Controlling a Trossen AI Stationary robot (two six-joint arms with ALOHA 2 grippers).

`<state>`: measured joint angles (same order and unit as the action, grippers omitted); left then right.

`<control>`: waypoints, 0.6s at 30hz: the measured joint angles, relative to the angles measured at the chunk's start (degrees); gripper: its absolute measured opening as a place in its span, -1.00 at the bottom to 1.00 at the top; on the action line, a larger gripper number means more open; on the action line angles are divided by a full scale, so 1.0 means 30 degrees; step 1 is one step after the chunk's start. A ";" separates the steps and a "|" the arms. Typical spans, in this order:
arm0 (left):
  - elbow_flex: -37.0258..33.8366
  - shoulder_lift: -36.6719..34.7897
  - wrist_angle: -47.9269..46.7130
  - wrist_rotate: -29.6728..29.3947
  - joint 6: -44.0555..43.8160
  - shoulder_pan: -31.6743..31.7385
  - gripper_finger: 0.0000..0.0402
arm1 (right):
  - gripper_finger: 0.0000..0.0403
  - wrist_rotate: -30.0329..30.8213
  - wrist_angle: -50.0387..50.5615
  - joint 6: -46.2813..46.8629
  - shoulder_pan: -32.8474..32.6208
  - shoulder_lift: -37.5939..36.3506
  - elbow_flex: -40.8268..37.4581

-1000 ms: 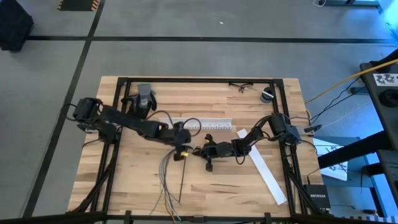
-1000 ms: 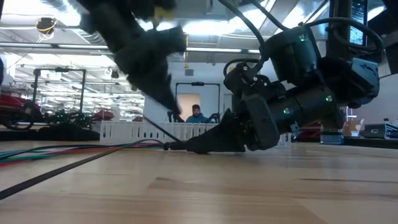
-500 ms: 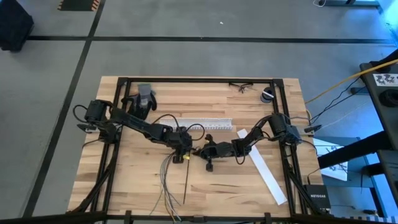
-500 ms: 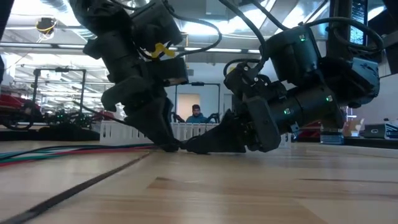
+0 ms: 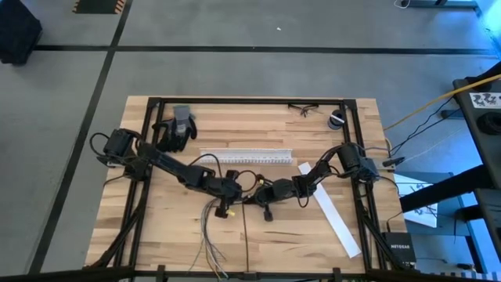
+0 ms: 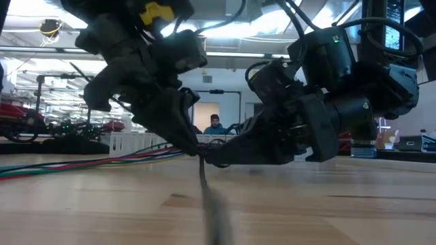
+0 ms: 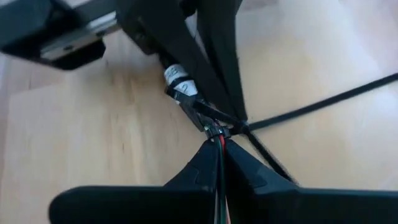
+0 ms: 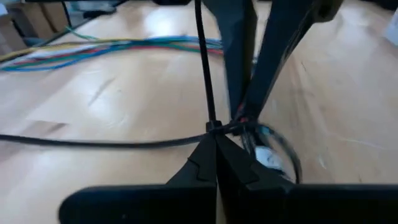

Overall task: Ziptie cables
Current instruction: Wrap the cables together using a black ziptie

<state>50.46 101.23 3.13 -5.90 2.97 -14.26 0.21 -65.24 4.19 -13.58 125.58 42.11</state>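
Two pincers meet tip to tip near the middle of the desk (image 5: pixel 313 235). The left pincer (image 5: pixel 232 200) is pressed together on the cables (image 5: pixel 210 235), one loose bundle fanning away behind it. The right pincer (image 5: pixel 252 197) is closed, pinching one ziptie (image 5: pixel 243 235), whose black strip runs straight off from the meeting point toward the desk's near edge.

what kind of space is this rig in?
Probably a robotics lab or workshop: a wooden workbench on a grey floor marked with black tape lines, a Netgear box beside it, and in the low view more equipment benches under an open ceiling.
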 joint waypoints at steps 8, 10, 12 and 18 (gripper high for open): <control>-0.0095 -0.0062 0.0531 -0.0388 -0.0876 -0.0586 -0.99 | -0.99 -0.0249 0.0604 -0.0203 -0.0015 0.0000 0.0457; -0.0175 -0.0096 0.0541 -0.0735 -0.1007 -0.0726 -1.00 | -0.96 -0.0259 0.0622 -0.1016 0.0000 0.0000 0.0509; -0.0175 -0.0124 0.0494 -0.0935 -0.1089 -0.0827 -1.00 | -0.90 -0.0279 0.0607 -0.1431 0.0000 0.0000 0.0531; -0.0175 -0.0137 0.0335 -0.1367 -0.1358 -0.0942 -1.00 | -0.53 -0.0802 0.0802 -0.1010 -0.0410 0.0000 0.0867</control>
<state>49.93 100.82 4.13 -10.00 -1.10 -17.09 -2.19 -62.83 1.16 -14.82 125.58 44.71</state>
